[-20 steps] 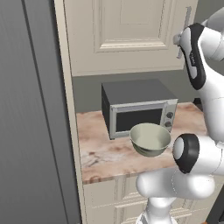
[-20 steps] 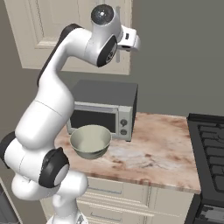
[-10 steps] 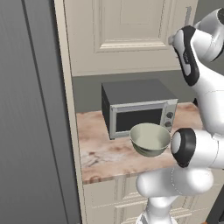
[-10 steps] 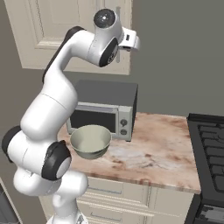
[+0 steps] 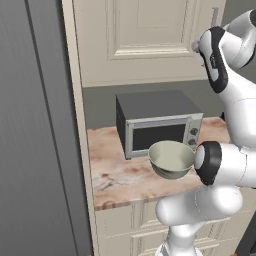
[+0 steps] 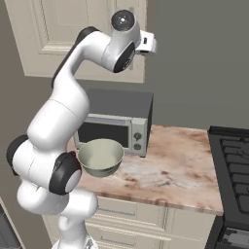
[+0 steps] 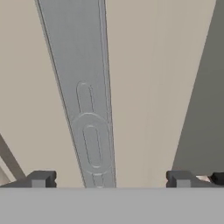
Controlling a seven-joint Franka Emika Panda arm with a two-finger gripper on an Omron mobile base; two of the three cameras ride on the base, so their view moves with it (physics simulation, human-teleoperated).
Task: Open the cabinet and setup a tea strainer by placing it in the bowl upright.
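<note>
Hand (image 7: 107, 179) spread wide, holding nothing, fingers either side of cabinet (image 5: 150, 40) handle (image 7: 85, 100); bowl (image 5: 171, 159) on surface (image 6: 180, 170) near microwave (image 5: 157, 122)

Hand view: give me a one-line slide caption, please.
Open fingers straddle the silver bar handle of the closed cabinet door.

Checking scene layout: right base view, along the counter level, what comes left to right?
Round pale grey-green ceramic bowl → dark grey microwave box with a silver front → bare stretch of the pink-beige marbled counter → black stove at the right edge.
</note>
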